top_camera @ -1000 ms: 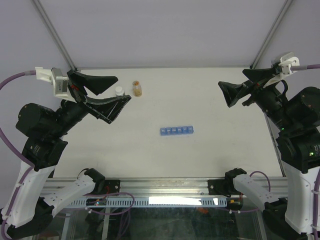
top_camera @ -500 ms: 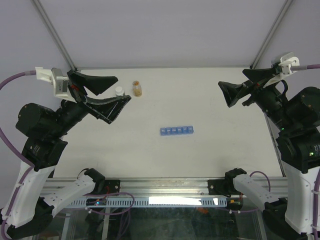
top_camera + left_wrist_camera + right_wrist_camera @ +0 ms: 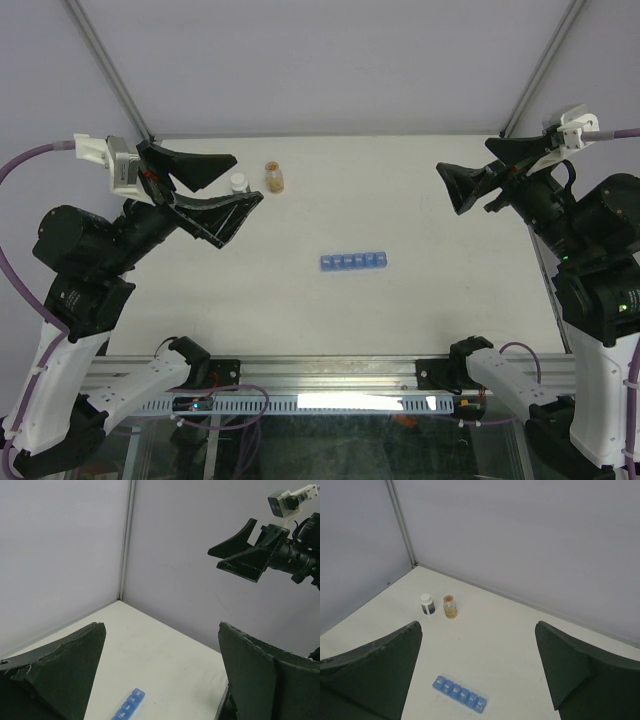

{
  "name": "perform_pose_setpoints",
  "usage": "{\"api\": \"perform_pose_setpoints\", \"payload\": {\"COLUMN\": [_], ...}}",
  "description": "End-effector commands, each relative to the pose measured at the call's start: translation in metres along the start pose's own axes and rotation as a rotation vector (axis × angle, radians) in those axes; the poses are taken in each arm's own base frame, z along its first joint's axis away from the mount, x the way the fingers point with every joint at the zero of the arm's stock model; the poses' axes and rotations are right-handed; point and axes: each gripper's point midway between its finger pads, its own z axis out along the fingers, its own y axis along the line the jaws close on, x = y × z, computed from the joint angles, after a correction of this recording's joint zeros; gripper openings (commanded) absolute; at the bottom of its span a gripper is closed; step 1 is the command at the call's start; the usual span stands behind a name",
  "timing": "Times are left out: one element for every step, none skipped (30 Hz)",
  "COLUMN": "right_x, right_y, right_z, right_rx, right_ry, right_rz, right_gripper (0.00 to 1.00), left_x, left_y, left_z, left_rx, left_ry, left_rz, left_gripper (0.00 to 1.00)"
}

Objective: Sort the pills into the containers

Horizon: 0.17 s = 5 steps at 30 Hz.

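Nearest the bases, the blue pill organizer [image 3: 353,261] lies flat mid-table, lids apparently shut; contents can't be read, so whether pills are already in the compartments can't be told.

Further back, both arms are raised & apart. Left gripper [image 3: 232,181] has fingers spread wide w/ nothing between them; right gripper [image 3: 462,187] likewise spread & empty in its wrist view.

Far left of the table stand two bottles: the white-capped bottle [image 3: 427,604] and, just beside it, a stoppered clear glass jar w/ orange-ish fill.

Scene fits either a sort yet to come or one finished w/ lids closed again.

If bottle handling is due, a good grasp means coming in level, fingers straddling one bottle w/o nudging its neighbour; they stand close & look tippy.
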Motion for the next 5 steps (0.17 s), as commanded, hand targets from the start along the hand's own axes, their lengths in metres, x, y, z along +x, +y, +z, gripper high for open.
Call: {"api": "perform_pose_setpoints", "payload": {"right_x": [-0.0145,-0.0131,-0.0116,-0.0114,-0.0112], "right_y": [-0.0019,-0.0018,-0.0021,-0.0034,-0.0058], "right_z": [-0.0034,-0.0028,-0.0020,-0.0019,-0.0011], "right_rx": [0.014,0.011,0.012,0.018,0.029], "right_ry": [-0.051,-0.047,-0.044,-0.044,-0.045], "right_rz": [-0.020,-0.022,-0.022,-0.024,-0.028], "right_gripper": [0.99,0.99,0.99,0.99,0.99], "left_x": [-0.0152,-0.0149,-0.0147,-0.0137,-0.0136], "left_y": [-0.0066,-0.0066,-0.0065,-0.0056,-0.0058], "left_z": [-0.0044,-0.0041,-0.0042,-0.0037,-0.0035], "left_rx": [0.018,0.019,0.019,0.016,0.017], "left_ry": [-0.033,-0.032,-0.032,-0.029,-0.029], "left_rz": [0.038,0.038,0.039,0.037,0.036], "left_gripper": [0.99,0.99,0.99,0.99,0.99]}}
